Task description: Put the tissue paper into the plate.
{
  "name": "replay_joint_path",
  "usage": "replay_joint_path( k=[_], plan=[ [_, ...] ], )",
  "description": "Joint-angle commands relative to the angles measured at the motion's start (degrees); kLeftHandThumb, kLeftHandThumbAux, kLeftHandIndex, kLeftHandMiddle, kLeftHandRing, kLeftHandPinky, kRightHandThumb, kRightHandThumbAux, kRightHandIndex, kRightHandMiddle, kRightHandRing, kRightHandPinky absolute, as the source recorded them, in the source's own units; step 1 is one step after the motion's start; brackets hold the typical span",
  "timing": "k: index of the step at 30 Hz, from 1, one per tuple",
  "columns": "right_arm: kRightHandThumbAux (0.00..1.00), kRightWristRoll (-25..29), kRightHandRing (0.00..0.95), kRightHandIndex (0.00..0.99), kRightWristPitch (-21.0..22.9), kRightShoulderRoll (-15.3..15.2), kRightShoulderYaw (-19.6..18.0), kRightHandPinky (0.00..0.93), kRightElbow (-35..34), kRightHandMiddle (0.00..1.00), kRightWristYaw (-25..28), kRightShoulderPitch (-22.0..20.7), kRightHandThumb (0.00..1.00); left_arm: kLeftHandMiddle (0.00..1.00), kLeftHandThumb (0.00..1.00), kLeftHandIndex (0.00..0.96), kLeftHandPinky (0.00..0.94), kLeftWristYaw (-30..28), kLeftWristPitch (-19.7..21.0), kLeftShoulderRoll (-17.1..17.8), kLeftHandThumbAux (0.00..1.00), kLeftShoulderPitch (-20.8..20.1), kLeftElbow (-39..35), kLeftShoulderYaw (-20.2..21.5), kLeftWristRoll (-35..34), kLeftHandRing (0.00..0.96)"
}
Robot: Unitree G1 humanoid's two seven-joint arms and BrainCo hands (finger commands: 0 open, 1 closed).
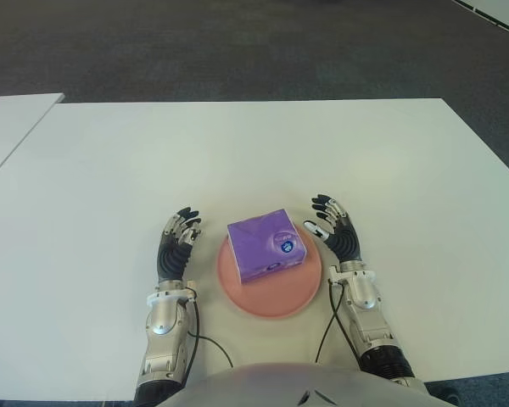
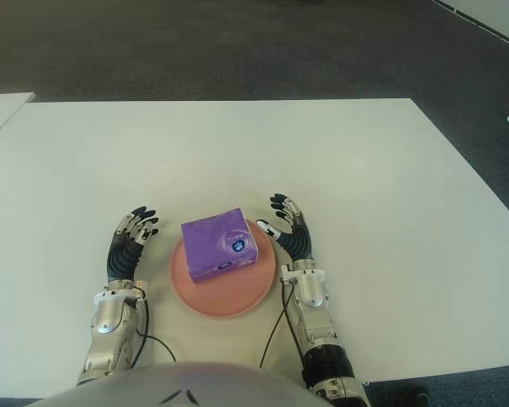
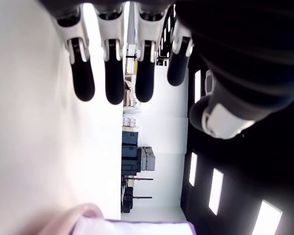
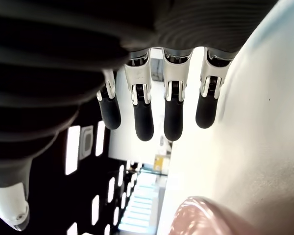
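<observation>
- While the tissue paper (image 1: 267,245) lies on the plate (image 1: 237,292), placement appears complete.
- Left robot hand (image 1: 176,242) and right robot hand (image 1: 335,225) flank the plate, fingers spread, empty.
- Next move, likely: withdraw both over the surface (image 1: 237,153).

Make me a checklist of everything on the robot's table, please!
Surface: white table, bare apart from the job's things.
Job's things: purple tissue pack lies on the pink plate.
Clutter: nothing seen.
Hands: left hand beside the plate's left side, open; right hand beside its right side, open; neither holds anything.
Cables: thin black cable by the left forearm, another by the right.
Surroundings: dark carpet; second white table at left.
</observation>
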Motion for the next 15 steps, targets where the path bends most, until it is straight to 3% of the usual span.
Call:
replay_joint_path(
  k=[1, 15],
  plan=[
    [0.625, 1.1, 0.248, 0.191, 1.2, 0.6, -0.9, 0.199, 2.5, 0.279, -0.1, 1.5, 0.389, 0.276, 0.267, 0.230, 0.339, -0.8, 1.2, 0.7, 0.610, 1.1, 0.0, 0.5, -0.8, 0.299],
    [0.701, 1.3, 0.258, 0.177, 3.0, 2.3, -2.3, 0.177, 2.4, 0.330, -1.5, 3.3, 0.394, 0.281, 0.252, 0.220, 0.342, -0.9, 3.2, 1.5, 0.597, 2.4, -1.6, 0.3, -0.6, 0.305]
  ],
)
